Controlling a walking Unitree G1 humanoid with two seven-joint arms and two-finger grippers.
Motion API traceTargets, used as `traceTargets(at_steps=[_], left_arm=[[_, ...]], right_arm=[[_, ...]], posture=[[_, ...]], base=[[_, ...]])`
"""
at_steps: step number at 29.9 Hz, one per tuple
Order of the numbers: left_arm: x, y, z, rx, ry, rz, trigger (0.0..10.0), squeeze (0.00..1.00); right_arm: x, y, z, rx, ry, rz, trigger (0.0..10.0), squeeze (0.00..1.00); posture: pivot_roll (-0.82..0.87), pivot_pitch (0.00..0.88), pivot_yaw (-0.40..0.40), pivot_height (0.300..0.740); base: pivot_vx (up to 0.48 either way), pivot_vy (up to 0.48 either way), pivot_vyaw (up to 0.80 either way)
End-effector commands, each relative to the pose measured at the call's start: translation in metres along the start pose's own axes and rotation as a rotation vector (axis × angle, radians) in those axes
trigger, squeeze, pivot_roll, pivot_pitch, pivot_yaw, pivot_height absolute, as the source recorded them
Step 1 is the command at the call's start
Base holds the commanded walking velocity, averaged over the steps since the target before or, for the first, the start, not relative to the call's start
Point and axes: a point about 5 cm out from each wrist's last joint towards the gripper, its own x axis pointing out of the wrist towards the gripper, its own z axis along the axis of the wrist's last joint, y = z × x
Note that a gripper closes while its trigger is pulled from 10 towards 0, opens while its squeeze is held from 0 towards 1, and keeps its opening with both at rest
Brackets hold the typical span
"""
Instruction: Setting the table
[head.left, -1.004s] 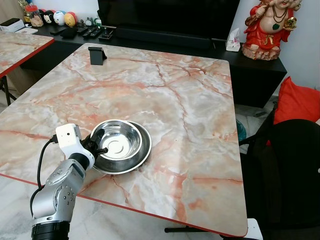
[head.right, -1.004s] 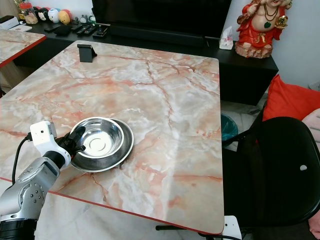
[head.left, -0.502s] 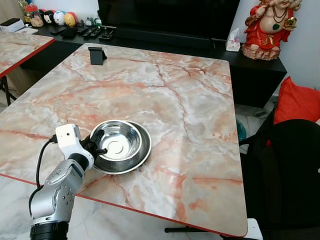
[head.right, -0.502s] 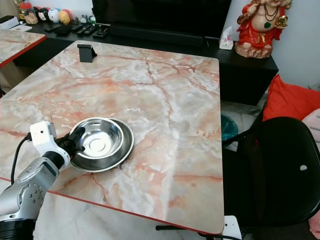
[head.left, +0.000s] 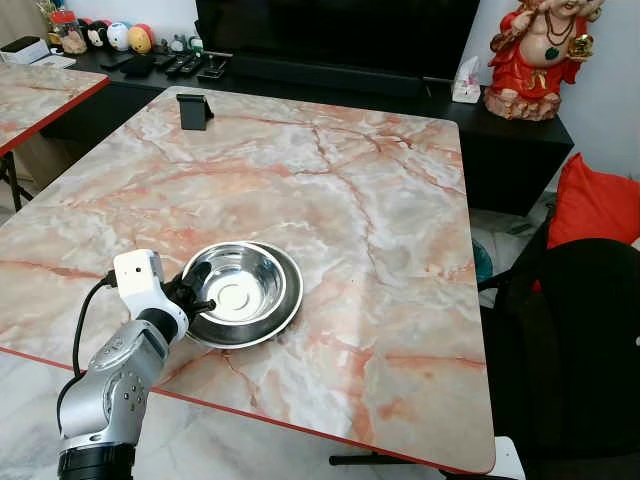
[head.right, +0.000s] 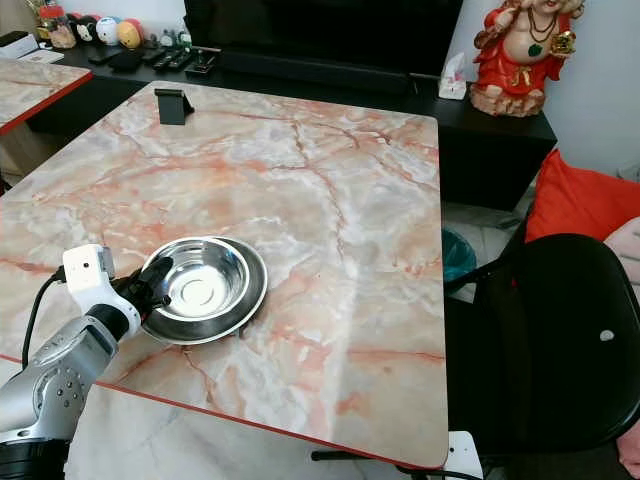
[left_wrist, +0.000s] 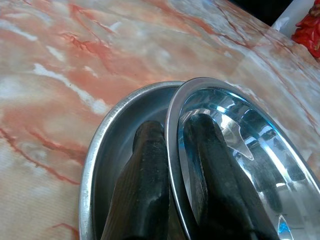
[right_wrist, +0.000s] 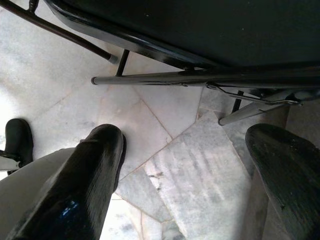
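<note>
A shiny steel bowl (head.left: 236, 281) rests inside a wider steel plate (head.left: 288, 300) near the front left of the marble table (head.left: 330, 180). My left gripper (head.left: 196, 295) is shut on the bowl's near-left rim, one finger inside the bowl and one outside it. In the left wrist view the rim of the bowl (left_wrist: 172, 130) runs between the two black fingers (left_wrist: 145, 165), and the plate (left_wrist: 102, 145) lies under them. My right gripper (right_wrist: 185, 170) hangs open over the tiled floor beside a black chair frame (right_wrist: 200, 77).
A black phone stand (head.left: 193, 110) sits at the table's far left. A black chair (head.right: 545, 340) stands at the table's right side, with a red cushion (head.right: 585, 200) behind it. A second marble table (head.left: 35, 95) is at the far left, and a TV console with a red statue (head.left: 535, 55) behind.
The bowl has shifted slightly in the plate under my left gripper, which keeps its hold on the rim. The right arm has not moved.
</note>
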Motion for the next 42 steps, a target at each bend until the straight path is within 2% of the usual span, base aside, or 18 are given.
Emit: traceTargets(at_steps=[1, 11, 13, 18, 19, 20, 21, 22, 30, 31, 32, 35, 36, 37, 38, 42], left_arm=[[-0.003, 0.001, -0.001, 0.032, 0.029, 0.008, 10.0, 0.46], [-0.008, 0.005, 0.002, 0.050, 0.030, 0.013, 10.0, 0.46], [-0.010, 0.007, 0.000, 0.073, 0.049, 0.018, 10.0, 0.47], [-0.011, 0.006, -0.004, 0.065, 0.062, 0.008, 10.0, 0.47], [-0.011, 0.004, -0.005, 0.065, 0.073, -0.004, 10.0, 0.59], [-0.011, 0.004, -0.005, 0.065, 0.073, -0.004, 10.0, 0.59], [-0.011, 0.003, -0.006, 0.065, 0.076, -0.008, 10.0, 0.72], [-0.011, 0.002, -0.007, 0.065, 0.079, -0.010, 10.0, 0.76], [-0.010, 0.001, -0.009, 0.064, 0.086, -0.010, 10.0, 0.73], [-0.010, 0.002, -0.009, 0.065, 0.083, -0.004, 10.0, 0.69], [-0.010, 0.002, -0.009, 0.065, 0.083, -0.004, 10.0, 0.69], [-0.011, 0.005, -0.007, 0.075, 0.080, 0.011, 10.0, 0.49], [-0.011, 0.007, -0.003, 0.082, 0.067, 0.029, 10.0, 0.10], [-0.011, 0.008, -0.002, 0.082, 0.062, 0.033, 10.0, 0.10], [-0.011, 0.009, 0.001, 0.091, 0.055, 0.037, 10.0, 0.00], [-0.011, 0.007, 0.005, 0.103, 0.046, 0.031, 10.0, 0.00]], right_arm=[[0.000, -0.002, 0.003, -0.012, -0.004, -0.002, 10.0, 0.00], [0.000, -0.002, 0.004, -0.018, -0.003, 0.002, 10.0, 0.00], [0.000, -0.002, 0.004, -0.019, -0.003, 0.004, 10.0, 0.00], [0.001, -0.001, 0.004, -0.020, -0.003, 0.005, 10.0, 0.00], [0.001, -0.001, 0.004, -0.020, -0.003, 0.005, 10.0, 0.00], [0.001, -0.001, 0.004, -0.020, -0.003, 0.005, 10.0, 0.00], [0.001, -0.001, 0.004, -0.020, -0.003, 0.004, 10.0, 0.00], [0.001, -0.001, 0.004, -0.019, -0.003, 0.004, 10.0, 0.00], [0.001, -0.002, 0.004, -0.019, -0.003, 0.003, 10.0, 0.00], [0.001, -0.002, 0.004, -0.019, -0.003, 0.004, 10.0, 0.00], [0.001, -0.002, 0.004, -0.019, -0.003, 0.004, 10.0, 0.00], [0.000, -0.002, 0.004, -0.021, -0.002, 0.004, 10.0, 0.00], [0.000, -0.002, 0.004, -0.022, -0.001, 0.005, 10.0, 0.00], [0.000, -0.002, 0.004, -0.022, -0.001, 0.005, 10.0, 0.00], [0.000, -0.002, 0.004, -0.023, -0.001, 0.005, 10.0, 0.00], [0.000, -0.002, 0.004, -0.025, -0.001, 0.006, 10.0, 0.00]], posture=[[0.08, 0.000, -0.060, 0.740], [0.10, 0.000, -0.065, 0.740], [0.10, 0.000, -0.065, 0.740], [0.10, 0.000, -0.065, 0.740], [0.10, 0.000, -0.064, 0.740], [0.10, 0.000, -0.064, 0.740], [0.10, 0.000, -0.064, 0.740], [0.10, 0.000, -0.064, 0.740], [0.09, 0.000, -0.063, 0.740], [0.09, 0.000, -0.064, 0.740], [0.09, 0.000, -0.064, 0.740], [0.10, 0.000, -0.065, 0.740], [0.10, 0.000, -0.067, 0.740], [0.10, 0.000, -0.067, 0.740], [0.10, 0.000, -0.068, 0.740], [0.10, 0.000, -0.068, 0.740]], base=[[0.000, 0.000, 0.00], [0.000, 0.000, 0.00], [0.000, 0.000, 0.00], [0.000, 0.000, 0.00], [0.000, 0.000, 0.00], [0.000, 0.000, 0.00], [0.000, 0.000, 0.00], [0.000, 0.000, 0.00], [0.000, 0.000, 0.00], [0.000, 0.000, 0.00], [0.000, 0.000, 0.00], [0.000, 0.000, 0.00], [0.000, 0.000, 0.00], [0.000, 0.000, 0.00], [0.000, 0.000, 0.00], [0.000, 0.000, 0.00]])
